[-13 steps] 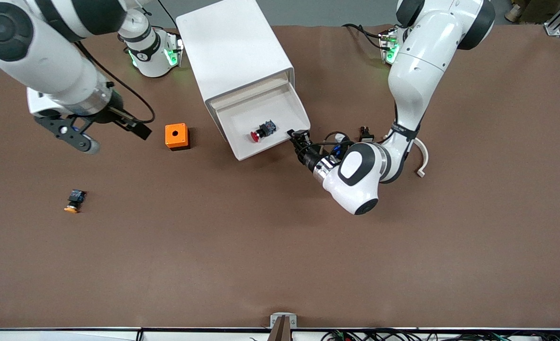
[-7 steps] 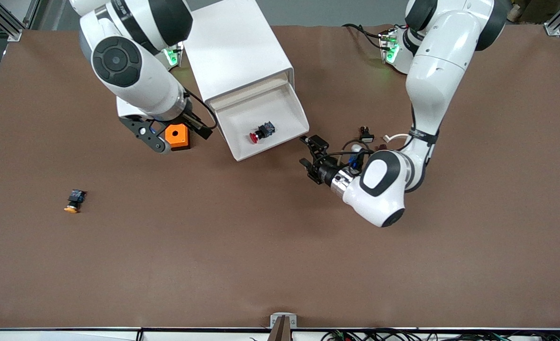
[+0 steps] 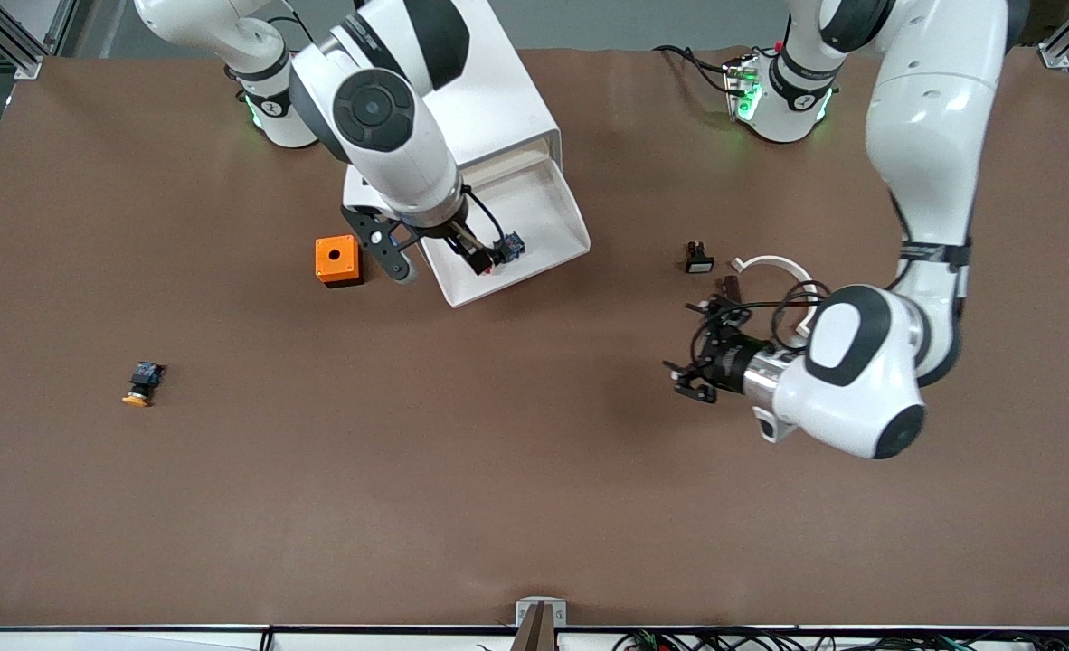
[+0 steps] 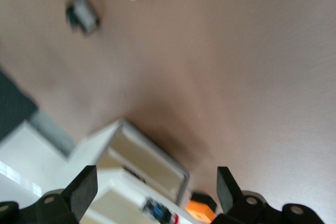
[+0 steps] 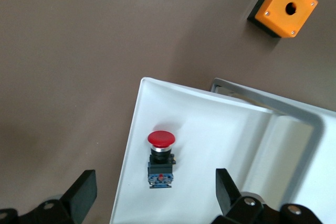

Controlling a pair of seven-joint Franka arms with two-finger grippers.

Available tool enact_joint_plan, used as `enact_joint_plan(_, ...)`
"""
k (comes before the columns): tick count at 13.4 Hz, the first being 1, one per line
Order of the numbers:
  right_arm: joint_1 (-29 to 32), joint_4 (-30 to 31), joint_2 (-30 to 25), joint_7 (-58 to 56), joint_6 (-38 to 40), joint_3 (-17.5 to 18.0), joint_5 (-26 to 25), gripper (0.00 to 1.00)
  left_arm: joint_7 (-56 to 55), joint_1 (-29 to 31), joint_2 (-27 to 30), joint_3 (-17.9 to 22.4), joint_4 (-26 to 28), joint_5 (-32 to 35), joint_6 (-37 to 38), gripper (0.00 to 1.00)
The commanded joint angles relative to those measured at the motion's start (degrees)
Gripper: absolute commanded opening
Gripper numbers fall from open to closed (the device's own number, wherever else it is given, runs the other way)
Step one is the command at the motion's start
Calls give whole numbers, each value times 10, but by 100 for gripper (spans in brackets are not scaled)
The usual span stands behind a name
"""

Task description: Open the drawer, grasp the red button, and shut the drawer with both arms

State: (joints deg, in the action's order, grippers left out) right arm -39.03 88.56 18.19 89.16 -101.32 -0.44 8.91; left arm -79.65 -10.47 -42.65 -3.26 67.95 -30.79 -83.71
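Observation:
The drawer (image 3: 534, 203) stands pulled out of the white cabinet (image 3: 444, 81). The button (image 3: 502, 250) with its red cap lies on its side in the drawer tray. My right gripper (image 3: 439, 267) hangs open over the drawer's front part, both fingers still short of the button. In the right wrist view the button (image 5: 160, 158) lies on the white tray (image 5: 210, 129) just ahead of my open right gripper (image 5: 153, 198). My left gripper (image 3: 690, 351) is open and empty over bare table toward the left arm's end, apart from the drawer. The left wrist view shows the drawer (image 4: 131, 161) beyond my open left gripper (image 4: 156, 192).
An orange cube with a hole (image 3: 337, 260) sits beside the drawer toward the right arm's end. A yellow-capped button (image 3: 141, 382) lies nearer the front camera. A small black part (image 3: 697, 258) and a white curved piece (image 3: 774, 264) lie near the left arm.
My right arm swung from the right arm's end of the table, past the orange cube, to over the open drawer. My left gripper drew back from the drawer's front corner, out over bare table.

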Motion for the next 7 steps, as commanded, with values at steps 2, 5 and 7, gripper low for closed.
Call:
enact_joint_plan(2, -23, 18, 11, 44, -40, -6, -19, 100, 116, 20, 55, 4, 7, 112, 5, 100)
enact_joint_plan(5, -36, 32, 21, 61, -57, -6, -21, 100, 210, 18, 85, 4, 7, 228, 0, 100)
enact_joint_plan(7, -46, 50, 21, 70, -70, -6, -31, 100, 250, 21, 106, 8, 9, 249, 0, 100)
